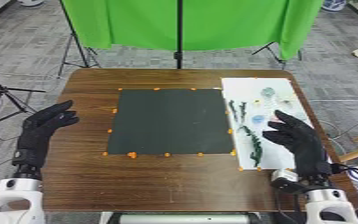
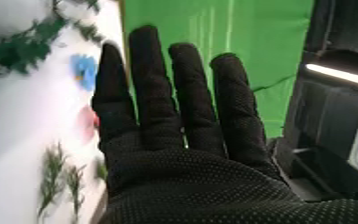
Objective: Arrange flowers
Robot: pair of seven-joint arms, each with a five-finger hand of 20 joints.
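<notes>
In the head view my right hand (image 1: 293, 134) is over the right part of the white sheet (image 1: 260, 87), fingers open. My left hand (image 1: 47, 122) is open at the table's left edge. On the sheet lie a long green sprig (image 1: 254, 145), thin green stems (image 1: 238, 111), a blue flower (image 1: 258, 119) and a pale green piece (image 1: 268, 92). The right wrist view has my right hand (image 2: 184, 175) with straight fingers and nothing held. Beside it are the blue flower (image 2: 84, 71), a pink flower (image 2: 87, 122), leafy greenery (image 2: 20, 50) and thin sprigs (image 2: 53, 175).
A dark square mat (image 1: 171, 122) lies mid-table, with orange markers (image 1: 132, 155) around its edges. The wooden table (image 1: 140, 182) extends in front of it. Behind the table stand a green cloth (image 1: 140, 25) and black stands.
</notes>
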